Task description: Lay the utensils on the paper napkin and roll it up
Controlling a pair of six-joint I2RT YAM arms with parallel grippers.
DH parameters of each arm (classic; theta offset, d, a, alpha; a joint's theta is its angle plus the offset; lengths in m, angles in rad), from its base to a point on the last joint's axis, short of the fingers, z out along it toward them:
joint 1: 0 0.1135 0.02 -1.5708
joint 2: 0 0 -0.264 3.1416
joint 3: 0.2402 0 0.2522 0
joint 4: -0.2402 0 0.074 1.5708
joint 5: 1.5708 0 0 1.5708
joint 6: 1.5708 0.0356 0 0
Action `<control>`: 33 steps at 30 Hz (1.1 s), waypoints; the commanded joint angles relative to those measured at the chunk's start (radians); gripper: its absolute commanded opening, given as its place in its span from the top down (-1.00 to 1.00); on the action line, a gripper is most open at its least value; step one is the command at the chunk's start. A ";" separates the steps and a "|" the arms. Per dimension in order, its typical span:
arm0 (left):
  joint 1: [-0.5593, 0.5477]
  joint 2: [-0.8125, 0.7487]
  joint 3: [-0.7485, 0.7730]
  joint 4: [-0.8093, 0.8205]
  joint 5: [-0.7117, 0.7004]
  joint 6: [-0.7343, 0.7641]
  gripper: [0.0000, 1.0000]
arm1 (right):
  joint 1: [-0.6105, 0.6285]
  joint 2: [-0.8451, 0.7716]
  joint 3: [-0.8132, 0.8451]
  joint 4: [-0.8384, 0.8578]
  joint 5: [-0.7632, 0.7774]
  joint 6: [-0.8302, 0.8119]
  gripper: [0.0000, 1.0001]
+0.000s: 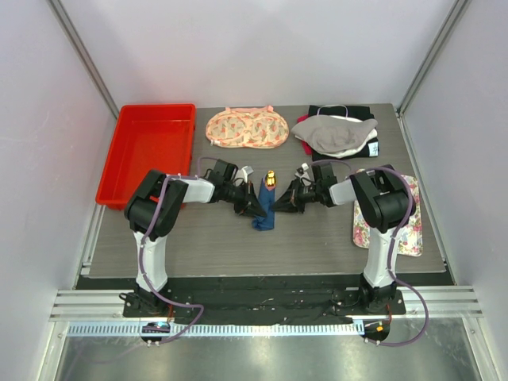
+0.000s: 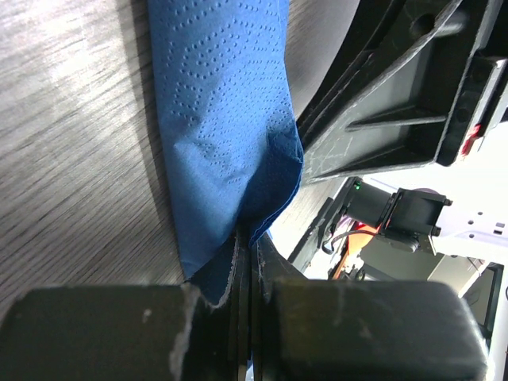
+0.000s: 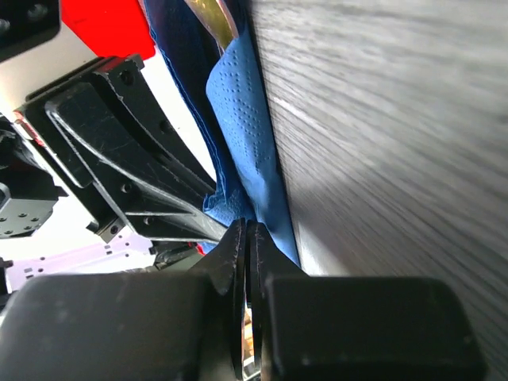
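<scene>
Right in the middle of the desk (image 1: 317,246), both arms are reaching inward and meeting over the dark blue paper napkin (image 1: 264,209). It lies there as a narrow, bunched-up bundle running front to back. Out of its far end pokes a golden-yellow tip (image 1: 271,178), and that is all I can see of the utensils; the rest is wrapped inside the blue.

The left pincer (image 1: 252,205) comes in from the left side of the bundle. Up close its jaws are pressed together with a fold of the napkin (image 2: 226,135) pinched at the very tips (image 2: 244,242), the dimpled paper rising away from them over the wood grain.

The right pincer (image 1: 281,203) is on the opposite side, just across the bundle. Its jaws are closed to a thin slit as well (image 3: 246,234), and the blue paper (image 3: 242,135) runs right down into the tips, so it too looks clamped on the napkin. The yellowish utensil end (image 3: 213,16) shows at the top of that view.

Around them: a red tray (image 1: 147,151) at the back left, a peach floral cloth (image 1: 247,128) behind the napkin, a heap of grey and black clothing (image 1: 337,133) at the back right, and a white floral mat (image 1: 405,230) partly under the right arm.
</scene>
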 commanded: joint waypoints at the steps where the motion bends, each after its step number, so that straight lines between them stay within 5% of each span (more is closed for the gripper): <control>1: 0.005 0.052 -0.022 -0.051 -0.133 0.039 1.00 | 0.030 0.028 0.007 0.018 0.022 0.012 0.98; 14: -0.023 -0.045 0.036 -0.023 -0.081 -0.046 0.86 | 0.049 0.057 0.058 -0.238 0.164 -0.134 0.98; 21: -0.033 -0.077 0.020 0.118 -0.035 -0.163 0.84 | 0.052 0.054 0.075 -0.290 0.210 -0.166 0.98; 33: -0.038 -0.114 -0.028 0.280 0.025 -0.278 0.99 | 0.053 0.062 0.091 -0.352 0.232 -0.181 0.98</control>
